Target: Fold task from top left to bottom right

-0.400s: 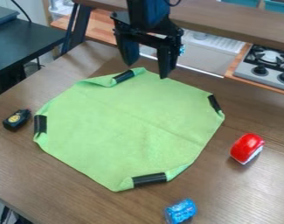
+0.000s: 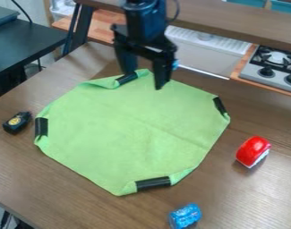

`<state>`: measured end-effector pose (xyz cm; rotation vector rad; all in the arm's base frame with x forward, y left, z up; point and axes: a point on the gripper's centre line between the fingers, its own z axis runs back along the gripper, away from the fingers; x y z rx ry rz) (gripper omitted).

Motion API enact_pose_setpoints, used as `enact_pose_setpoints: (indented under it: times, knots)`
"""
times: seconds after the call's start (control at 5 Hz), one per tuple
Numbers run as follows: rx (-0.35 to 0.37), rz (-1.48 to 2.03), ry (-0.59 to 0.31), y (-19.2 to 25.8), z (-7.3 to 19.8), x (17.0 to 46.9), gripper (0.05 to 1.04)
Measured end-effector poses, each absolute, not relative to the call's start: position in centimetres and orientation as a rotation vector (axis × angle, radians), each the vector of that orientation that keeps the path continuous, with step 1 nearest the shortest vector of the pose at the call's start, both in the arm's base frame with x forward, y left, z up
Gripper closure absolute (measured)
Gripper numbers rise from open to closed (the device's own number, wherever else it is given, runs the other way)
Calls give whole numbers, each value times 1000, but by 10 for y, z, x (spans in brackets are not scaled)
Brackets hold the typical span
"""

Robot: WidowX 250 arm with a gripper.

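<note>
- Gripper (image 2: 145,81) hanging at the far side of the cloth, on black arm (image 2: 146,20) coming in from the top edge; fingers parted wide, with nothing between. Tips over the cloth in view, but touching it or above, hard to tell from this angle.
- Brown wooden table (image 2: 57,176) under everything being worked on.
- Green cloth (image 2: 132,129) spread across the middle of the table, main area lying flat, with four corners turned in, a black band (image 2: 153,183) at each, and a faint diagonal crease. Far-left corner right by one fingertip in view.
- Wooden shelf (image 2: 231,22) across the back.
- Dark side table (image 2: 25,42) at the far left.
- White sink (image 2: 228,43) beyond the table, behind the gripper to the right.
- Stove (image 2: 252,73) right of the sink, with black knobs on the front.
- Red object (image 2: 251,149) with a white underside, right of the cloth.
- Small blue can (image 2: 186,216) near the near edge of view, apart from the cloth.
- Small black object (image 2: 16,122) with a round yellow mark, just left of the cloth.
</note>
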<state>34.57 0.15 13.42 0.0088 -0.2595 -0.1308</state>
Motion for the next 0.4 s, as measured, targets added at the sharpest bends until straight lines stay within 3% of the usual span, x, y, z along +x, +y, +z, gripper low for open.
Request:
enact_pose_setpoints:
  times: [0.4]
  knots:
    - [-18, -294, -351, 44, 104, 381, 85]
